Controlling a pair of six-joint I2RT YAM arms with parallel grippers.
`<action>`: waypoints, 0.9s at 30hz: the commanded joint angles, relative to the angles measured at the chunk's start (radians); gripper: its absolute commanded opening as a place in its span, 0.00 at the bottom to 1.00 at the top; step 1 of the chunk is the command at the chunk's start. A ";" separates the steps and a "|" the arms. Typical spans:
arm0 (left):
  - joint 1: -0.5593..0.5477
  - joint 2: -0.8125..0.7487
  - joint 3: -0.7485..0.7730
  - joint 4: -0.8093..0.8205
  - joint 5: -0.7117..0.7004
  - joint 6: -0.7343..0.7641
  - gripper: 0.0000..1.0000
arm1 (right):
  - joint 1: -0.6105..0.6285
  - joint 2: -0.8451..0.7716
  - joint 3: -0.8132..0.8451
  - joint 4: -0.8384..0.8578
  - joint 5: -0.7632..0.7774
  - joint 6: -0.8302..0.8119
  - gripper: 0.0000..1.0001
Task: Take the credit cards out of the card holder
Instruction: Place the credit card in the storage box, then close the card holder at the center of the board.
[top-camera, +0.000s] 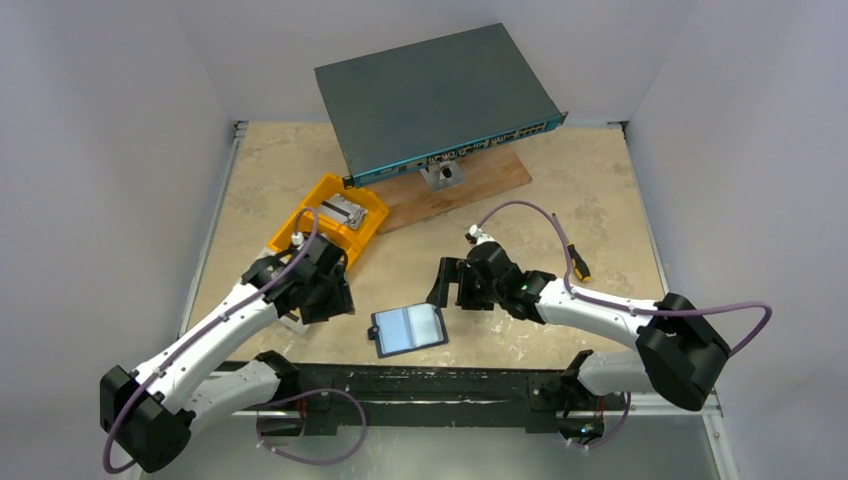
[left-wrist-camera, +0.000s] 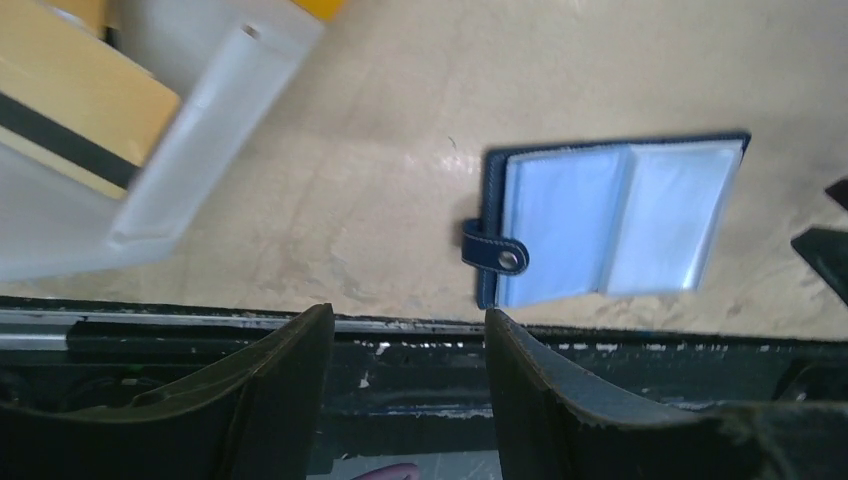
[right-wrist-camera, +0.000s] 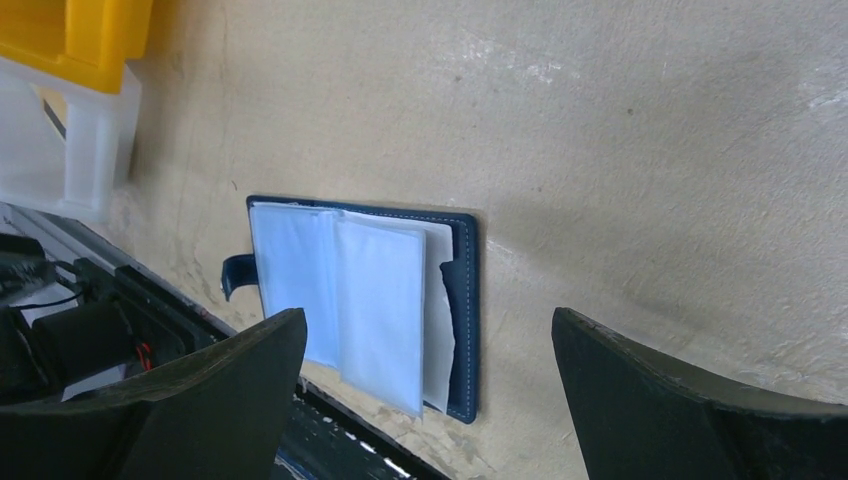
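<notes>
The dark navy card holder (top-camera: 408, 330) lies open and flat near the table's front edge, pale blue clear sleeves facing up. It shows in the left wrist view (left-wrist-camera: 610, 220) with its studded tab (left-wrist-camera: 497, 255), and in the right wrist view (right-wrist-camera: 360, 300). I cannot tell cards apart from the sleeves. An orange-yellow card with a black stripe (left-wrist-camera: 70, 110) lies in a translucent white tray (left-wrist-camera: 215, 120). My left gripper (top-camera: 325, 292) (left-wrist-camera: 408, 315) is open and empty, left of the holder. My right gripper (top-camera: 452, 292) (right-wrist-camera: 428, 318) is open and empty, just behind it.
A yellow bin (top-camera: 330, 220) with a metal part stands behind the left gripper. A grey network switch (top-camera: 440, 95) rests on a wooden board (top-camera: 480, 180) at the back. A yellow-handled tool (top-camera: 578, 262) lies at the right. A black rail (top-camera: 400, 385) runs along the front edge.
</notes>
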 joint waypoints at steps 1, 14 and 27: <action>-0.133 0.031 -0.032 0.107 0.077 -0.079 0.56 | 0.003 0.015 -0.014 0.002 0.024 -0.023 0.94; -0.287 0.274 -0.095 0.354 0.105 -0.085 0.40 | 0.013 0.047 -0.065 0.068 -0.029 0.010 0.83; -0.289 0.372 -0.156 0.364 0.009 -0.115 0.22 | 0.017 0.080 -0.115 0.137 -0.094 0.045 0.73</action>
